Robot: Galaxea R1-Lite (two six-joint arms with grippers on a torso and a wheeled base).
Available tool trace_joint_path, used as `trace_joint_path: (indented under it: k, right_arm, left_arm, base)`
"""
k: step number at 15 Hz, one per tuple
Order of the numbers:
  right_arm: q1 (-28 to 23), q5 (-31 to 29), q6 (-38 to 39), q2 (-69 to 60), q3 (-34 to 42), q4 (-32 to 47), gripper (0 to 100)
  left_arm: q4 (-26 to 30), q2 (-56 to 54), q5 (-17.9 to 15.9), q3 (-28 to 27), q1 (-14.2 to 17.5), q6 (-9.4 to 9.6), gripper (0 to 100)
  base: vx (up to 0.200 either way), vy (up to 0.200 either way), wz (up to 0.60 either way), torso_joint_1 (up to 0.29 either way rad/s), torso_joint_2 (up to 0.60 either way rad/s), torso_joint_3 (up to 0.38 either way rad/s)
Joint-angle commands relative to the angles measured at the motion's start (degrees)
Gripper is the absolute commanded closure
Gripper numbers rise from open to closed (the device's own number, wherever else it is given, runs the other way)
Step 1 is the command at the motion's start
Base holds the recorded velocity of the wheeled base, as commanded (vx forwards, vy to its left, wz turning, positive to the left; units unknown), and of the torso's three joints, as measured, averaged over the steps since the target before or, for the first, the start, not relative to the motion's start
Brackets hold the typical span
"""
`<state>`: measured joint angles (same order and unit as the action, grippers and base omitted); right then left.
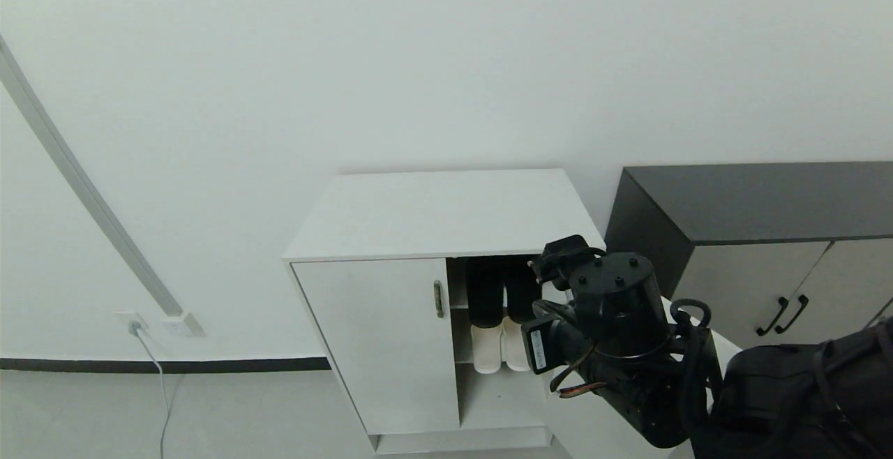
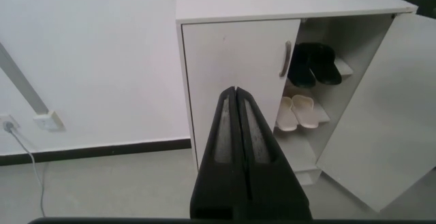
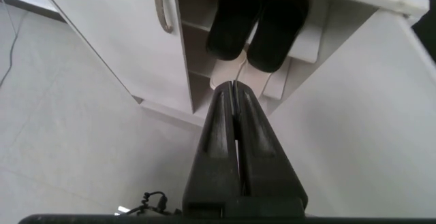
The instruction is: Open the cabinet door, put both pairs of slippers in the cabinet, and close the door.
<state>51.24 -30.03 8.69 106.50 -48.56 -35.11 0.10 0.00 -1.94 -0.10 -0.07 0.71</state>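
Note:
The white cabinet (image 1: 446,215) stands against the wall with its left door (image 1: 380,340) closed and its right door (image 1: 593,424) swung open. Black slippers (image 1: 494,291) lie on the upper shelf, white slippers (image 1: 497,347) on the shelf below. My right gripper (image 3: 235,86) is shut and empty, just in front of the opening, pointing at the black slippers (image 3: 255,20) and white slippers (image 3: 225,73). My left gripper (image 2: 236,90) is shut and empty, farther back, facing the closed door (image 2: 235,54). From there I see both black slippers (image 2: 315,64) and white slippers (image 2: 302,112) inside.
A dark grey sideboard (image 1: 753,222) stands close to the right of the cabinet. A wall socket with a cable (image 1: 132,323) is at the left, above the open floor. The open door (image 2: 388,115) juts out on the cabinet's right side.

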Motion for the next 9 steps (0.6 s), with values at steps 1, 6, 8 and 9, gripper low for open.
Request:
trace_joint_path:
  k: [1, 6, 8, 9]
  right_arm:
    - [0.0, 0.0, -0.1, 0.3, 0.5, -0.2, 100]
    - [0.0, 0.0, -0.2, 0.5, 0.6, -0.2, 100]
    - [0.0, 0.0, -0.2, 0.5, 0.7, -0.1, 100]
    - [0.0, 0.0, -0.2, 0.4, 0.7, -0.1, 100]
  left_arm:
    - [0.0, 0.0, 0.0, 0.0, 0.1, 0.0, 100]
    - [0.0, 0.0, 0.0, 0.0, 0.0, 0.0, 100]
    - [0.0, 0.0, 0.0, 0.0, 0.0, 0.0, 100]
    - [0.0, 0.0, 0.0, 0.0, 0.1, 0.0, 100]
  base:
    - [0.0, 0.0, 0.0, 0.173, -0.38, -0.198]
    - [0.0, 0.0, 0.0, 0.079, -0.17, -0.091]
    - [0.0, 0.0, -0.3, 0.006, 0.0, -0.001]
    - [0.0, 0.0, -0.6, 0.007, 0.0, -0.002]
